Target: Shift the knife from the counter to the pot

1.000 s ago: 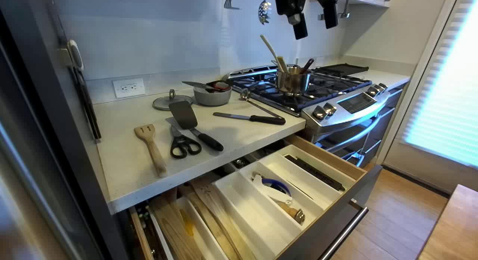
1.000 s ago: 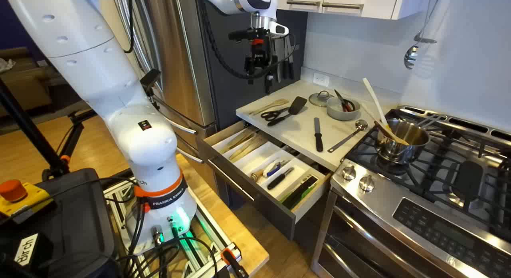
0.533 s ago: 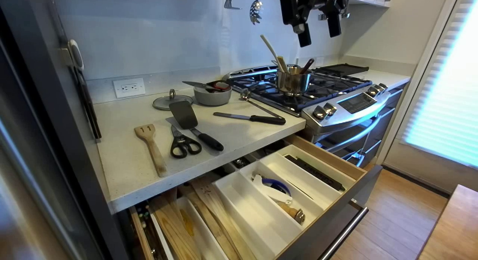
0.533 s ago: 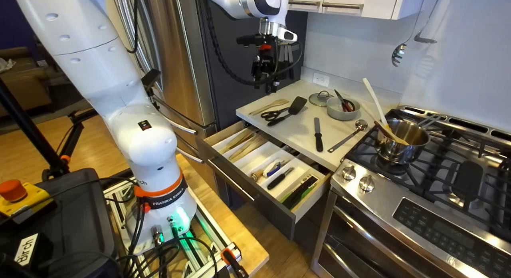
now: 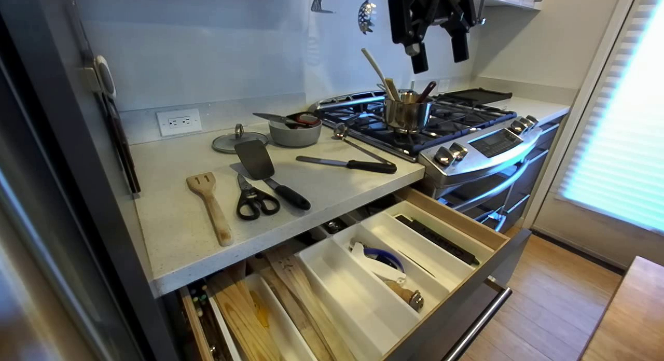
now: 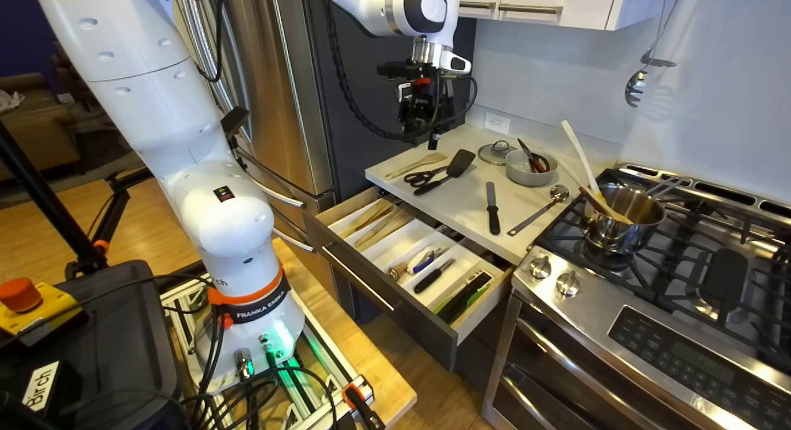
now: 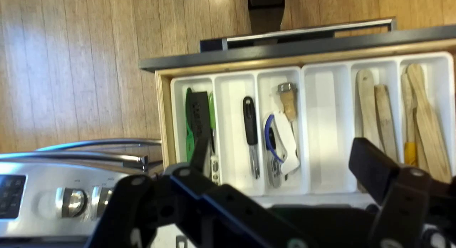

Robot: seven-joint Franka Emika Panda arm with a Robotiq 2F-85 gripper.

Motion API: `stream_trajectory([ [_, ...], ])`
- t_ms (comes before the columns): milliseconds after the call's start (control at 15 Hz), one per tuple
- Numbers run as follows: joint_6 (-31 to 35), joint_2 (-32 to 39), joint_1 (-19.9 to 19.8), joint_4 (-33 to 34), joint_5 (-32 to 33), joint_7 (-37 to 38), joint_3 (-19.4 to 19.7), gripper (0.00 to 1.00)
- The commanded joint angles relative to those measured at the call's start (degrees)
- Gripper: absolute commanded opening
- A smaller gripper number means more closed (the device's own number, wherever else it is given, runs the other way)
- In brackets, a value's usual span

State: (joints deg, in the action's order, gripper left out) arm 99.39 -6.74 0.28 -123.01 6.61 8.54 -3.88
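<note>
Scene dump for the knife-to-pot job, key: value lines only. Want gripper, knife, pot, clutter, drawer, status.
gripper: open, raised, nothing held
knife: flat on the counter, between the black spatula and the metal ladle, handle end nearer the front edge
pot: upright on the stove, utensil handles sticking out of the top
other counter items: scissors, wooden spatula, grey pan, lid
drawer: pulled open below the counter
status: knife not in the pot
</note>
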Motion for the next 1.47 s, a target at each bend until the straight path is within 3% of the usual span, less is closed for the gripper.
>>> stream_trajectory([
  [0, 14.22, 0.39, -1.07, -4.24, 3.8, 4.73, 1.55, 1.0],
  [200, 26.37, 6.52, -3.38, -5.39, 11.03, 10.22, 3.48, 1.0],
  [333, 30.46, 12.18, -4.95, -3.77, 11.44, 10.63, 6.01, 1.0],
  [533, 31.46, 20.54, -6.4, 1.93, 12.31, 7.31, 9.88, 1.0],
  [733, 29.44, 25.73, -5.77, 7.64, 11.38, 1.88, 10.91, 1.0],
  [800, 31.67, 22.1, -5.65, 2.98, 10.87, 3.95, 11.55, 1.0],
  [1067, 30.94, 25.58, -5.11, 7.04, 10.81, 2.5, 11.53, 1.0],
  [1133, 34.93, 24.48, -5.04, 5.21, 12.43, 3.64, 12.11, 1.0],
  [1200, 41.62, 23.35, -5.42, 2.42, 14.05, 0.68, 11.95, 1.0],
  [1400, 53.64, 24.36, -6.09, 0.37, 15.39, -3.69, 12.49, 1.0],
])
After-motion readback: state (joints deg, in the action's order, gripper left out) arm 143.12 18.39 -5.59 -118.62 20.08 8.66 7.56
